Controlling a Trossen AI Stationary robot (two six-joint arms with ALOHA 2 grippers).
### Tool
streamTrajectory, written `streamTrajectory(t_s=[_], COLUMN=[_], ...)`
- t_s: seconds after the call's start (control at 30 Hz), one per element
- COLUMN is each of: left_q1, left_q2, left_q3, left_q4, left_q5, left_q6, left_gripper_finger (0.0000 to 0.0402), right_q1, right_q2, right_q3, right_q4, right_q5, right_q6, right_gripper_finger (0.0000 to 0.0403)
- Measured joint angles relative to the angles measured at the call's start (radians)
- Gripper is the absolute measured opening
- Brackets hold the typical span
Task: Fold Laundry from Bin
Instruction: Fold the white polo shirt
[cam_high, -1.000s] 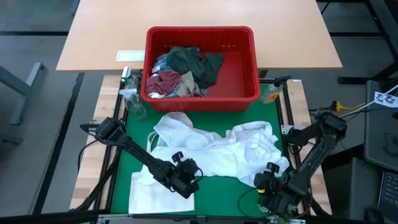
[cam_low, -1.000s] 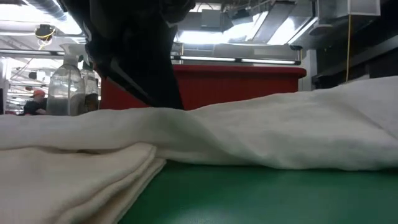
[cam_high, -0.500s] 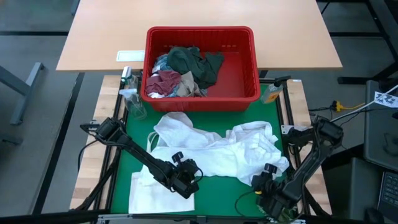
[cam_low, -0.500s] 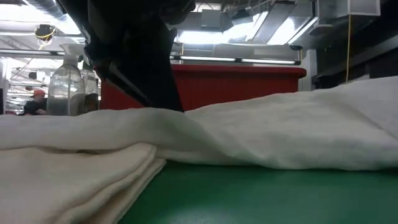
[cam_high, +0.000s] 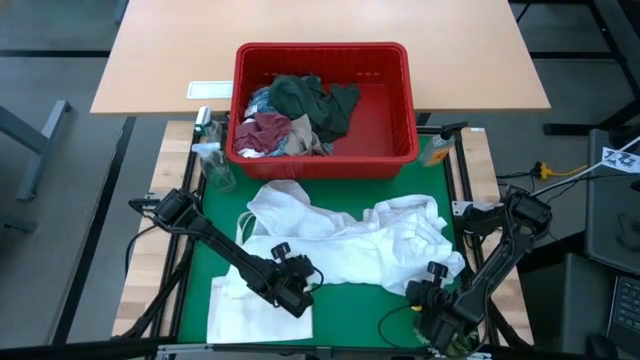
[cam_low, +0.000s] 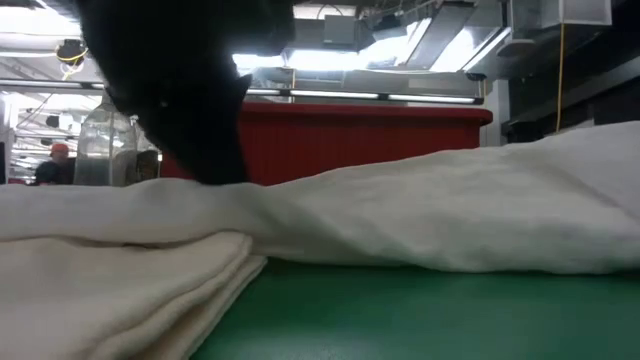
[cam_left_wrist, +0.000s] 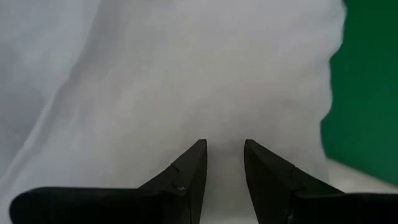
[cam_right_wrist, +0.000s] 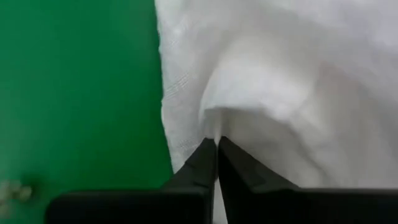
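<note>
The right gripper (cam_right_wrist: 216, 146), fingers pinched onto the edge of the white garment (cam_high: 350, 245) lying just before the bin (cam_high: 322, 97), is gripping to spread it, while the left gripper (cam_left_wrist: 222, 163) is hovering half-open over the cloth, holding nothing.

Two dark, near-black arms of slender tubular links joined by bulkier rounded joint housings. The left arm (cam_high: 215, 245), at lower left of the high view, carries thin black cables looping beside its base. The right arm (cam_high: 495, 265), at lower right, shows a black cable near its upper joint and small yellow-green markings at its wrist. The left gripper (cam_left_wrist: 222, 163) and the right gripper (cam_right_wrist: 216, 152) each end in two matte black, wedge-shaped fingers tapering to narrow tips.
</note>
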Motion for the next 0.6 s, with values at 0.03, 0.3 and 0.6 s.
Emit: streamTrajectory(t_s=[0.03,0.3,0.6], left_q1=[0.0,0.0,-0.019], left_q2=[0.0,0.0,-0.008], left_q3=[0.0,-0.033,-0.091], left_q4=[-0.013,-0.064,-0.057], left_q5=[0.016,0.167,0.231], left_q6=[0.0,-0.003,-0.034], left_gripper_finger=[0.0102,0.0102,0.0101], right_q1=[0.001,0.045,0.099], right_q2=[-0.008,-0.06,-0.064], right_q3=[0.004,0.103,0.116], right_q4=[-0.01,-0.237,-0.371], right_q5=[-0.008,-0.057,-0.192], right_q6=[-0.001,0.03,0.125], right_gripper_finger=[0.0008,0.0003,0.0004])
